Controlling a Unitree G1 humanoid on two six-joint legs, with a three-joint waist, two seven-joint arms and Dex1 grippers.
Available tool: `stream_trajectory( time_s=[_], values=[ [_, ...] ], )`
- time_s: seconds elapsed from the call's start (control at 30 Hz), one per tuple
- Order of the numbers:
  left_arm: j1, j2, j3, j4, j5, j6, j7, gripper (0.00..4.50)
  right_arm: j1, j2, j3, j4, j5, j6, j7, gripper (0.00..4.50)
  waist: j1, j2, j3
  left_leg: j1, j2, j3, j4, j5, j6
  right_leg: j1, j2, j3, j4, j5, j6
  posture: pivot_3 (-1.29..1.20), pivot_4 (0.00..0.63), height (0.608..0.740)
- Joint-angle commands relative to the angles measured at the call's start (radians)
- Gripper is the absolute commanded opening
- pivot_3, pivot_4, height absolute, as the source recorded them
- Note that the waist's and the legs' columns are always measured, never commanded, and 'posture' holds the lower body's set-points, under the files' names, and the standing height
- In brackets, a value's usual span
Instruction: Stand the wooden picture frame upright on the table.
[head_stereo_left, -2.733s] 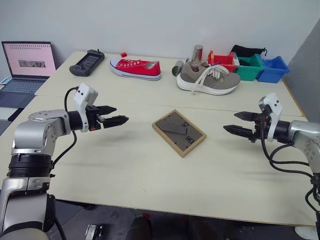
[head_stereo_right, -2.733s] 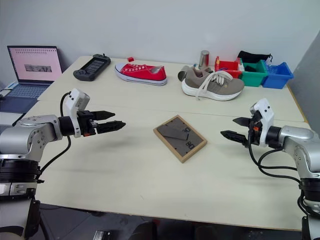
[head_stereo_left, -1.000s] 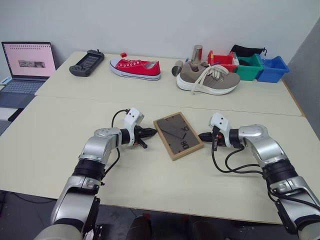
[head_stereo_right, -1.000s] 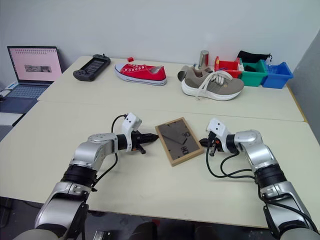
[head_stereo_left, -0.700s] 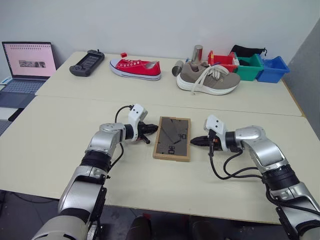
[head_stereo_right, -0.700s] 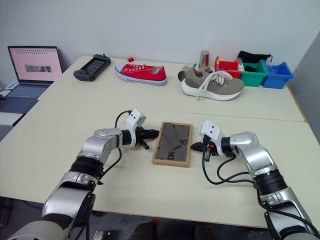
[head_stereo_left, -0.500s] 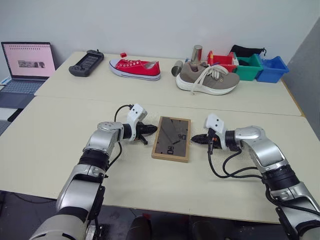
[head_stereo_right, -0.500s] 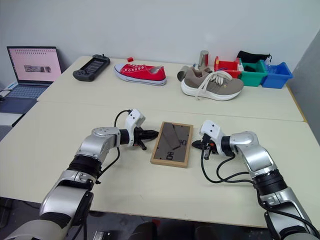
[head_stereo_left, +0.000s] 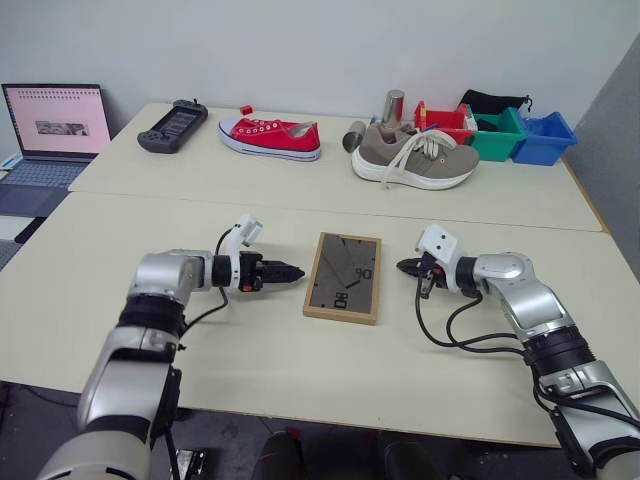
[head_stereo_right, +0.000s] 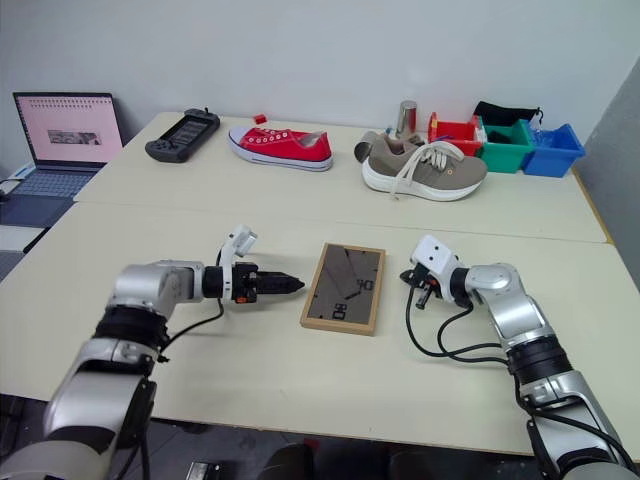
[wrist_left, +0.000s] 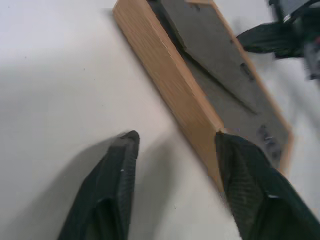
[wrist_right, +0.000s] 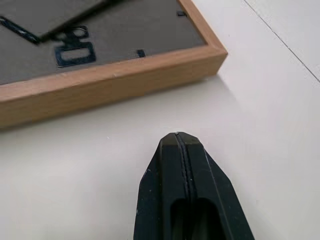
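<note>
**Left eye view: frame lies face-down between my two grippers**

Left eye view shows the wooden picture frame (head_stereo_left: 343, 277) lying flat on the pale tabletop (head_stereo_left: 300, 360), back panel up, with its dark prop leg (head_stereo_left: 335, 262) folded against the grey backing. It sits near the middle of the near tabletop section, long sides running away from me.

My left gripper (head_stereo_left: 290, 272) points at the frame's left long edge from just beside it, apart from the wood. In the left wrist view its two black fingers (wrist_left: 116, 185) stand spread, nothing between them; one fingertip sits in line with the frame's light-wood side, the other over bare tabletop.

My right gripper (head_stereo_left: 405, 266) lies off the frame's right long edge, a little toward its far end, aimed toward it. In the right wrist view its fingers (wrist_right: 182, 175) are pressed together into one black wedge, holding nothing, with a strip of bare tabletop between the tip and the frame's wooden rim.

Along the far side of the tabletop: a black game controller (head_stereo_left: 174, 124), a red sneaker (head_stereo_left: 270, 137), a grey-brown sneaker with white laces (head_stereo_left: 416, 158), a metal cylinder (head_stereo_left: 394, 105), and red (head_stereo_left: 446, 118), green (head_stereo_left: 500, 135) and blue (head_stereo_left: 545, 138) bins. An open laptop (head_stereo_left: 52, 125) sits off to the left.
</note>
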Motion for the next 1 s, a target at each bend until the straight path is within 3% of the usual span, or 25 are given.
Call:
stream_trajectory(
  time_s=[0.03, 0.2, 0.5, 0.73, 1.0],
  values=[
    [-0.048, 0.006, 0.022, 0.034, -0.064, 0.199, -0.039, 3.42, -0.018, 0.007, -0.018, -0.027, 0.006, -0.018, -0.006, 0.0, -0.002, 0.0, 0.0, 0.0, 0.0, 0.0, 0.0, 0.0, 0.0, 0.0, 0.0, 0.0, 0.0, 0.0, 0.0, 0.0, 0.15, 0.74],
    [-0.069, -0.011, 0.024, 0.089, -0.098, 0.304, -0.052, 4.49, 0.033, -0.017, -0.033, -0.101, 0.014, 0.007, 0.002, 0.0, -0.002, 0.0, 0.0, 0.0, 0.0, -0.001, 0.0, 0.0, 0.0, 0.0, 0.0, -0.001, 0.0, 0.0, 0.0, 0.0, 0.15, 0.74],
    [-0.057, 0.008, -0.199, 0.099, -0.039, 0.373, -0.138, 4.49, 0.07, -0.015, -0.024, -0.185, 0.019, 0.061, -0.009, 0.0, -0.011, 0.0, 0.0, 0.001, 0.0, -0.001, 0.0, 0.0, 0.0, 0.0, 0.0, -0.001, 0.001, 0.0, 0.0, 0.0, 0.15, 0.74],
    [-0.101, -0.043, -0.155, 0.211, -0.006, 0.269, -0.067, 4.49, 0.095, 0.045, 0.024, -0.239, 0.011, 0.093, -0.025, 0.0, -0.008, 0.002, -0.001, 0.004, 0.0, -0.001, 0.0, 0.0, 0.0, 0.005, 0.0, -0.001, 0.0, 0.0, 0.0, 0.0, 0.15, 0.74],
    [-0.091, -0.055, -0.192, 0.19, 0.01, 0.23, -0.113, 4.49, 0.072, 0.119, 0.062, -0.228, -0.005, 0.105, -0.061, 0.0, -0.008, 0.002, -0.002, 0.015, 0.0, -0.001, -0.001, 0.0, 0.0, 0.015, 0.0, 0.001, -0.002, 0.0, 0.001, 0.0, 0.15, 0.74]
  ],
)
